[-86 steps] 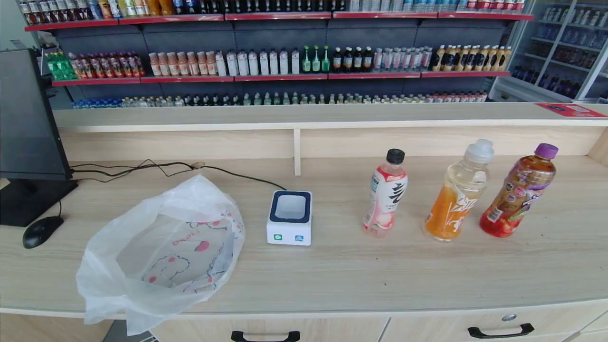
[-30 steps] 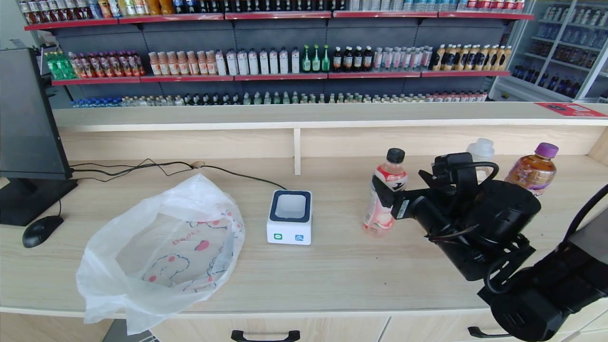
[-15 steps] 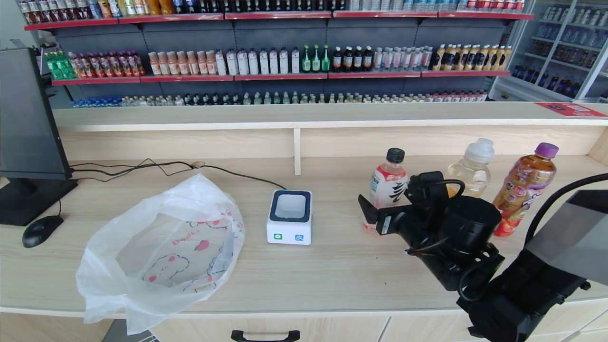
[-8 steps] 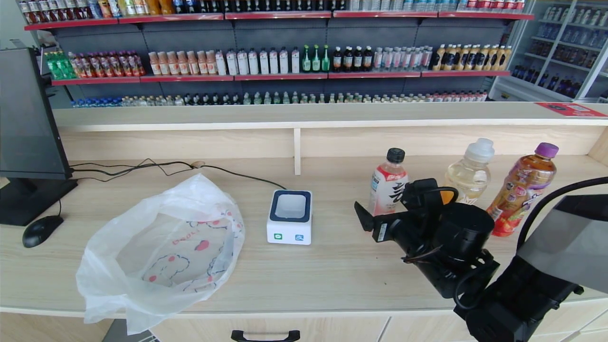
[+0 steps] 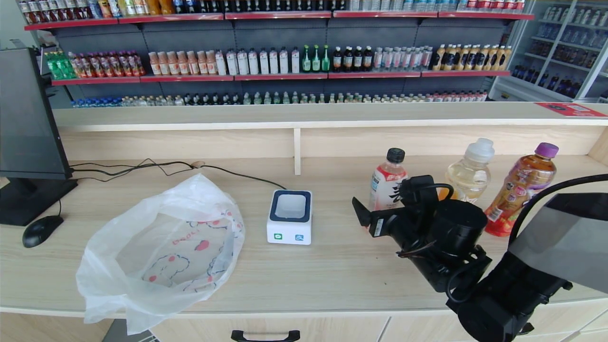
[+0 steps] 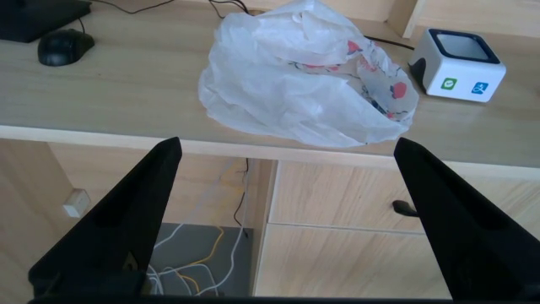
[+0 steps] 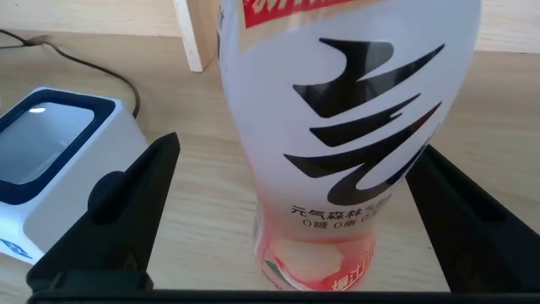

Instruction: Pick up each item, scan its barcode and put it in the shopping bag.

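Three drink bottles stand at the right of the counter: a pink peach bottle (image 5: pixel 390 179) with a black cap, an orange one (image 5: pixel 470 173) with a clear cap, and a red tea bottle (image 5: pixel 522 187) with a purple cap. My right gripper (image 5: pixel 377 211) is open low around the pink bottle (image 7: pixel 346 143), one finger on each side, not closed on it. The white scanner (image 5: pixel 289 217) sits mid-counter and the open plastic shopping bag (image 5: pixel 161 247) lies to its left. My left gripper (image 6: pixel 283 228) hangs open below the counter's front edge, facing the bag (image 6: pixel 304 72) and scanner (image 6: pixel 460 63).
A dark monitor (image 5: pixel 26 123) and a mouse (image 5: pixel 42 231) occupy the far left, with a cable (image 5: pixel 142 166) running to the scanner. A raised wooden ledge with a divider (image 5: pixel 297 152) backs the counter. Drawers with black handles (image 5: pixel 265 336) sit below.
My right arm has come in from the right, dropped and slid left, bringing its open fingers to either side of the pink bottle. The bottles, bag and scanner have not moved.
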You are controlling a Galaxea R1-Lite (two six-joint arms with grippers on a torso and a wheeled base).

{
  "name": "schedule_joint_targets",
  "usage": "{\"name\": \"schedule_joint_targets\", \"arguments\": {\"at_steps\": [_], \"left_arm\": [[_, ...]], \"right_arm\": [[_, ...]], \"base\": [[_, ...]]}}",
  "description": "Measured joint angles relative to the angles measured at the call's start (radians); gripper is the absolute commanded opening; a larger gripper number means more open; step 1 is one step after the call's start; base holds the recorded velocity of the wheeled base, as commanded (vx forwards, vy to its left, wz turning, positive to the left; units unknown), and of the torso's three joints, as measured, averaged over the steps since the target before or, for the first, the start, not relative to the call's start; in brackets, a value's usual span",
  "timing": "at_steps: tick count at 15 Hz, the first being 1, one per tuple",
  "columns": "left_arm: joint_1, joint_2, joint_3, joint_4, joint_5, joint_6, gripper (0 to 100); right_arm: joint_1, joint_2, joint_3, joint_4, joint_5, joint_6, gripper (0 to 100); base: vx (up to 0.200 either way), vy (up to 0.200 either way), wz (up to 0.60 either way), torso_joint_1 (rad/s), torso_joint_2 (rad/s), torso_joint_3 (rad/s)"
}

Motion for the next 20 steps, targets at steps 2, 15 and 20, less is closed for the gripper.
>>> {"name": "schedule_joint_targets", "arguments": {"at_steps": [2,15,20], "left_arm": [[0.0,0.0,0.0,0.0,0.0,0.0,100],[0.0,0.0,0.0,0.0,0.0,0.0,100],[0.0,0.0,0.0,0.0,0.0,-0.001,100]], "right_arm": [[-0.007,0.01,-0.02,0.0,-0.001,-0.004,100],[-0.024,0.081,-0.118,0.01,-0.001,-0.008,100],[-0.026,0.094,-0.135,0.011,-0.001,-0.006,0]], "base": [[0.0,0.0,0.0,0.0,0.0,0.0],[0.0,0.0,0.0,0.0,0.0,0.0],[0.0,0.0,0.0,0.0,0.0,0.0]]}}
